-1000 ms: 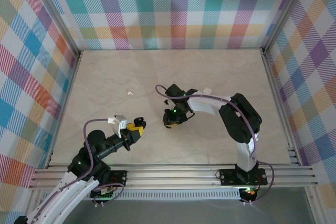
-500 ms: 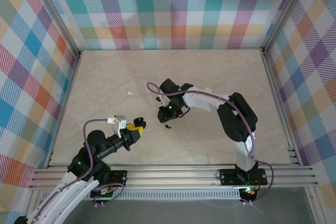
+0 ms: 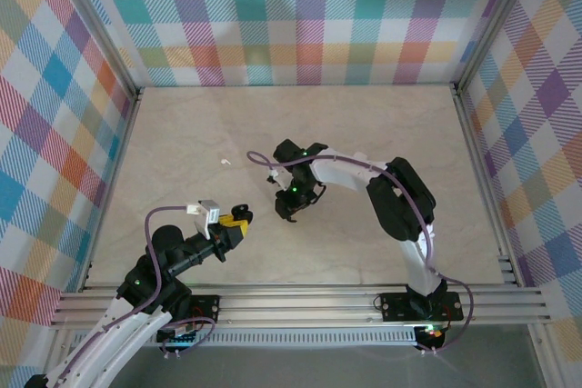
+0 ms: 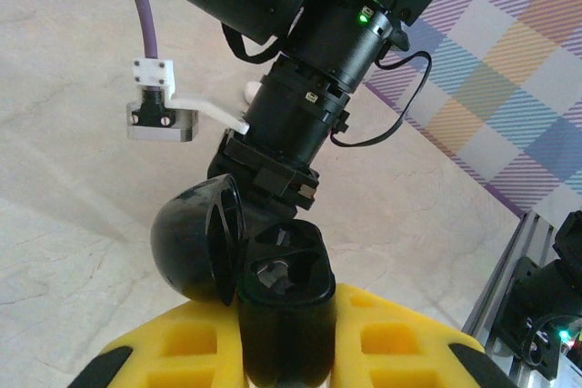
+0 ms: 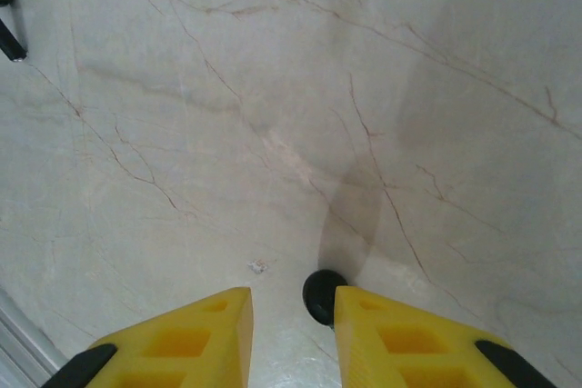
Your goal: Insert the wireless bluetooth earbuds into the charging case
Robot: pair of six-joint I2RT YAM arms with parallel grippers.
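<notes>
Left gripper [image 4: 284, 338] clasps open case [image 4: 277, 265]

Right gripper [image 3: 287, 214] near left gripper [image 3: 241, 215]

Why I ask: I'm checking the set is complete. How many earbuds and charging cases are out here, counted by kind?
Earbuds: 3, one at the right tool, two lying apart.
Charging cases: 2, one black, lid open, held in the left tool, one white, on the table.
Total: 5
</notes>
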